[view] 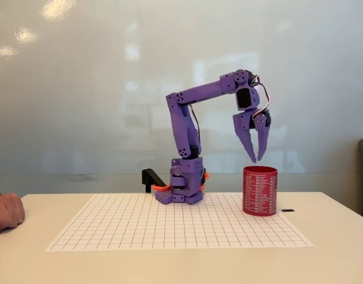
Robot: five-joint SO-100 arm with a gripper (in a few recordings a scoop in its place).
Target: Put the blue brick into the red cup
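The purple arm is reaching out over the table point(323, 260), its gripper point(256, 158) hanging point-down with the jaws nearly together and nothing visible between them. The red cup point(259, 190) is standing upright directly beneath the fingertips, just apart from them, at the gridded sheet's point(140, 228) edge. A person's hand point(5, 213) is resting well off to the left.
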